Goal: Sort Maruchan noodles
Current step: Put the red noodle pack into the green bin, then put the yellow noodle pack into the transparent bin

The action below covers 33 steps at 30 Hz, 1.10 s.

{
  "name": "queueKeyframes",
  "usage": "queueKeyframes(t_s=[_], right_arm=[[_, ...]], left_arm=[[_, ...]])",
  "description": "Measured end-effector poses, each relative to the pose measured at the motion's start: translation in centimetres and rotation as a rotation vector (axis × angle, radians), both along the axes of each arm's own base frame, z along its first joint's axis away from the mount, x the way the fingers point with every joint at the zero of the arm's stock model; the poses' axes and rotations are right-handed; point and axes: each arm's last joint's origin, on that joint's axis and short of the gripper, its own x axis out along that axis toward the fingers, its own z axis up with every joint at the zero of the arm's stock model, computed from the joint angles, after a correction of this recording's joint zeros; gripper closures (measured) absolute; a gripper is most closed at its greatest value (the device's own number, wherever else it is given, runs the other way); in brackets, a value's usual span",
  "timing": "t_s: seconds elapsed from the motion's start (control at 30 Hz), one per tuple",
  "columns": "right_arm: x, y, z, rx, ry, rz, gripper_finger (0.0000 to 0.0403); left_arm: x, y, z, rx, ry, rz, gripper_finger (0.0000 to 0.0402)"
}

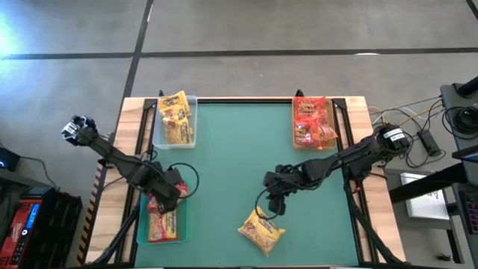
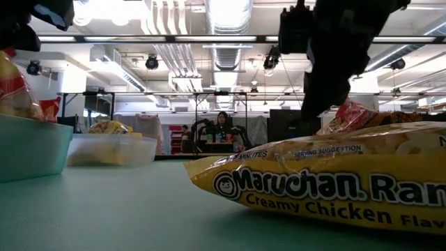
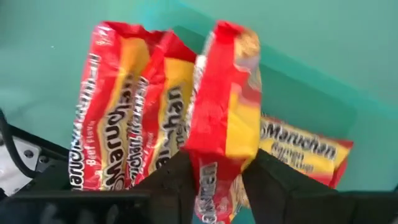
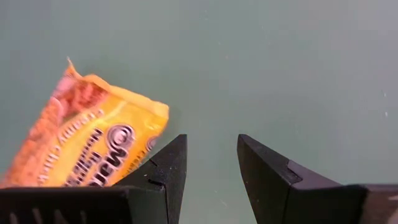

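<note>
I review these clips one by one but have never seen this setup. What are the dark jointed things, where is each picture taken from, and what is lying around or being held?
They are two robot arms at a green table. One camera looks straight down, one sits at table height, one rides each wrist. The left gripper holds a red packet of noodles over the green tray, which already has red packets in it. The right gripper is open, empty, above the table beside a loose yellow packet. A clear tray holds yellow packets; another tray holds red-orange ones.
</note>
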Motion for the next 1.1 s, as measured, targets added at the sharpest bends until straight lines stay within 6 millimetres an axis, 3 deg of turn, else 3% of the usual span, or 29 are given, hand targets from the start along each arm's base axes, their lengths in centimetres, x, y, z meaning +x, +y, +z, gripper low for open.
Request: queueKeyframes(t_s=[0.23, 0.33, 0.5, 0.63, 0.8, 1.1], right_arm=[[0.9, 0.3, 1.7, 0.016, -0.054, 0.0, 0.0271], [1.3, 0.4, 2.6, 0.024, -0.083, 0.0, 0.0271], [2.2, 0.6, 4.5, 0.042, -0.142, -0.001, 0.0271], [2.8, 0.8, 6.4, 0.058, -0.199, -0.001, 0.0271], [3.5, 1.1, 8.6, 0.032, -0.279, 0.087, 0.0271], [4.3, 1.3, 12.9, 0.015, -0.418, 0.129, 0.0271]], left_arm=[[-0.3, -0.1, 0.3, -0.087, 0.045, 0.003, 0.0206], [-0.4, -0.2, 1.7, -0.128, 0.035, -0.021, 0.0168], [0.4, 0.4, 5.0, 0.086, -0.219, 0.007, 0.0132], [2.1, 0.4, 5.7, 0.332, -0.498, 0.049, 0.0128], [4.6, -0.2, 3.8, 0.563, -0.717, 0.049, 0.0133], [8.5, -2.2, -1.4, 0.563, -0.814, 0.009, 0.0137]])
